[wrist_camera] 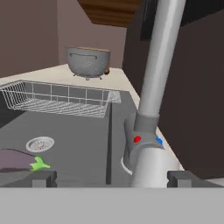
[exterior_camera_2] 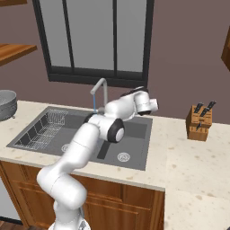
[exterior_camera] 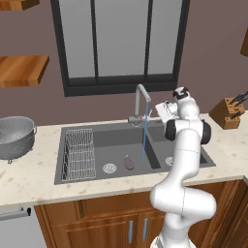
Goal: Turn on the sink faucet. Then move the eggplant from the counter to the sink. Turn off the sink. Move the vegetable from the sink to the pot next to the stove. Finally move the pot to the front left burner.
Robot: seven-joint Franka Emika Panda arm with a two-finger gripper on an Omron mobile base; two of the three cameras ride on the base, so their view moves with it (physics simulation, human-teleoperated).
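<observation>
Beside faucet (wrist_camera: 151,105): colander (wrist_camera: 89,62), dish rack (wrist_camera: 57,98); eggplant (wrist_camera: 17,160) below.

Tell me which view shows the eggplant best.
The left base view: the eggplant lies whole on the sink's left basin floor. The hand view cuts it at the frame edge; in the right base view I cannot make it out.

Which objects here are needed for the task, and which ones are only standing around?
Needed for the task:
- sink faucet, water running
- eggplant, lying in the sink
- counter
- pincer, open at the faucet's base

Only standing around:
- colander
- dish rack
- knife block
</observation>
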